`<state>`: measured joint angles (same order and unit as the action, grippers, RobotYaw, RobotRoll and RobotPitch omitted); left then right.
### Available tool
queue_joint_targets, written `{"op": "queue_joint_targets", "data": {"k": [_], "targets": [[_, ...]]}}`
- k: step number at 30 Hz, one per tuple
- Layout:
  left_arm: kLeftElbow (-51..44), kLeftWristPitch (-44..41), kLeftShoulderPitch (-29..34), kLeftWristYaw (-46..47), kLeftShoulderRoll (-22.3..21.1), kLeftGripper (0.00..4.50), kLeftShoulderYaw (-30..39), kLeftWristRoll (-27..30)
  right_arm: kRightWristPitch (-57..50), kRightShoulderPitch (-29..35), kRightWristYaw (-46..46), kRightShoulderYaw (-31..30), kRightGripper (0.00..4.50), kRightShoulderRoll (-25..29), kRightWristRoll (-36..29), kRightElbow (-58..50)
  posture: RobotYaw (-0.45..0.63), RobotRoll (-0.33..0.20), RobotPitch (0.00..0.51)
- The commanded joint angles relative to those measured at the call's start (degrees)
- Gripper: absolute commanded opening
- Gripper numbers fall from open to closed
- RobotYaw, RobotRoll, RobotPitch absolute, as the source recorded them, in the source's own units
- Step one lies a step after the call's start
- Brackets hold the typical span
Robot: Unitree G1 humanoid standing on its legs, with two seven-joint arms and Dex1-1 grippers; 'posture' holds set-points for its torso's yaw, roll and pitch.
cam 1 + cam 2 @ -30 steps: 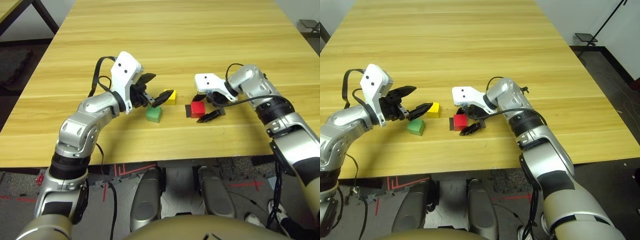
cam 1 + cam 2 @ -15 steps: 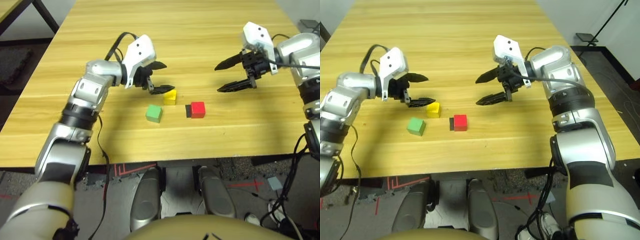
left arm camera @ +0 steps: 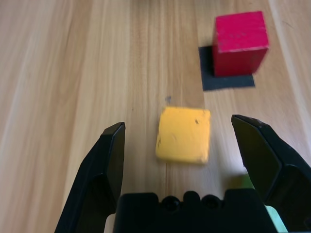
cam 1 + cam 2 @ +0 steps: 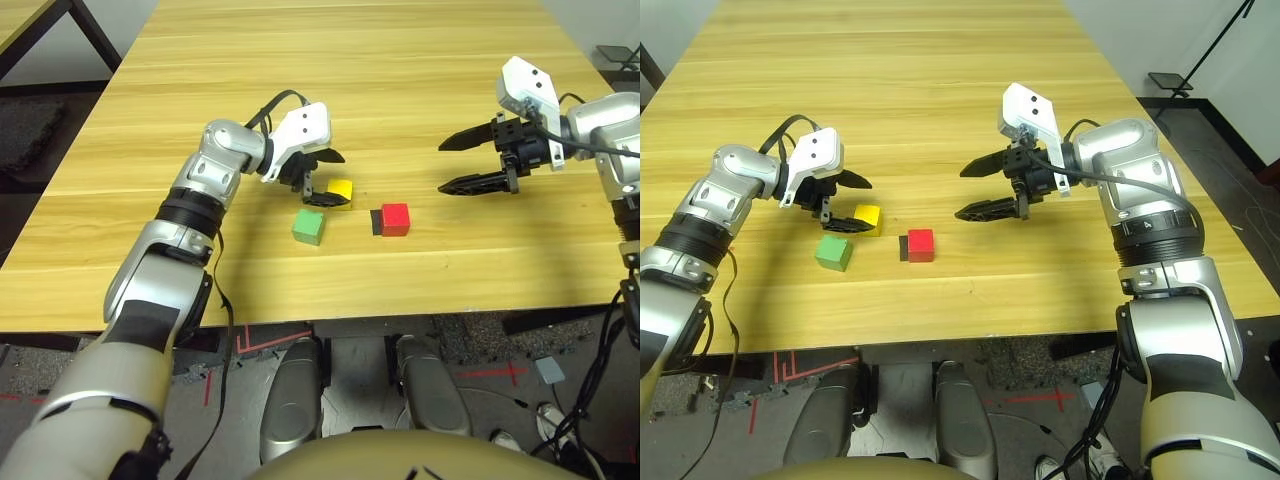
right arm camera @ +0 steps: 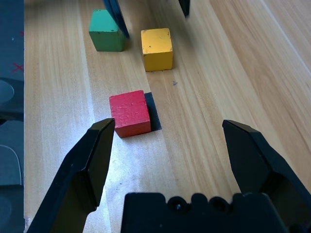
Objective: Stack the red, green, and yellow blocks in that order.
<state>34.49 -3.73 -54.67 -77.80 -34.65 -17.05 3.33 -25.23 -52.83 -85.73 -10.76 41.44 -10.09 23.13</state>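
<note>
While nothing is stacked yet, status near to far:
green block (image 4: 308, 227): nearest on the worktop (image 4: 400, 90), loose, just beside yellow.
red block (image 4: 395, 219): sits by a black patch (image 4: 376, 221), likely the stack base.
yellow block (image 4: 340, 193): just behind green.
left hand (image 4: 320, 178): open, straddling yellow, probably lining up a grab.
right hand (image 4: 458, 165): open, raised, well clear of red.

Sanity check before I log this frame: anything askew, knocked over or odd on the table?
Nothing stands out. The red block, green block and yellow block sit flat and apart on the table, unstacked. The red one rests beside a flat black patch. Left gripper is open around the yellow block.
</note>
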Motion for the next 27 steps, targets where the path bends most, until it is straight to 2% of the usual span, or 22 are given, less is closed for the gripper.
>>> {"op": "queue_joint_targets", "data": {"k": [1,5,10,19,27], "targets": [[-13.1,-7.1,5.5,-2.9,-5.2,4.50,2.5,2.9,0.0,0.1,0.7,0.1,4.47,0.2,0.2,0.6,0.32,-0.169,0.094],[-28.0,-15.4,14.7,-2.9,-10.0,4.50,4.3,5.9,0.4,-0.3,1.5,0.0,4.47,-0.4,0.4,2.1,0.34,-0.171,0.090],[-34.3,-18.5,20.8,0.1,-9.9,4.50,4.9,6.9,0.8,-1.1,1.9,-0.2,4.47,-0.8,0.6,3.3,0.35,-0.177,0.086],[-27.0,-12.3,19.7,2.1,-6.9,4.50,2.9,4.2,-0.2,-1.2,2.4,0.0,4.47,-1.3,0.1,2.0,0.33,-0.184,0.082],[-14.7,-5.5,18.3,0.1,-5.5,4.50,0.7,1.0,-3.4,2.0,3.4,1.2,4.47,0.1,-1.1,-2.7,0.29,-0.179,0.082]]}}
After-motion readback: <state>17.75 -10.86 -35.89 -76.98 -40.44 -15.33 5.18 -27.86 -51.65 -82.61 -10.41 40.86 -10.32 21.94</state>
